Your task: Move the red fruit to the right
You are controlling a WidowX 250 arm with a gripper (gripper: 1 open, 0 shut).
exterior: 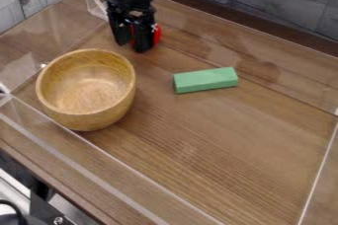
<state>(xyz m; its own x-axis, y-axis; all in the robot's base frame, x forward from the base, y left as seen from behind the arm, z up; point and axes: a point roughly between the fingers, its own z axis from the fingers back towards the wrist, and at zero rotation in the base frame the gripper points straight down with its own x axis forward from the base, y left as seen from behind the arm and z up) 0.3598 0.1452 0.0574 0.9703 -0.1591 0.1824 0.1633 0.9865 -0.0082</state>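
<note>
At the back left of the wooden table, my black gripper has come straight down over the red fruit. Only a little red shows at the right side of the fingers and in the gap between them; the rest of the fruit is hidden behind them. The right finger stands in front of the fruit and the left finger to the left of it, and I cannot tell whether they are pressing on it. The fruit rests on the table.
A wooden bowl stands at the left, in front of the gripper. A flat green block lies right of the bowl near the middle. Clear plastic walls edge the table.
</note>
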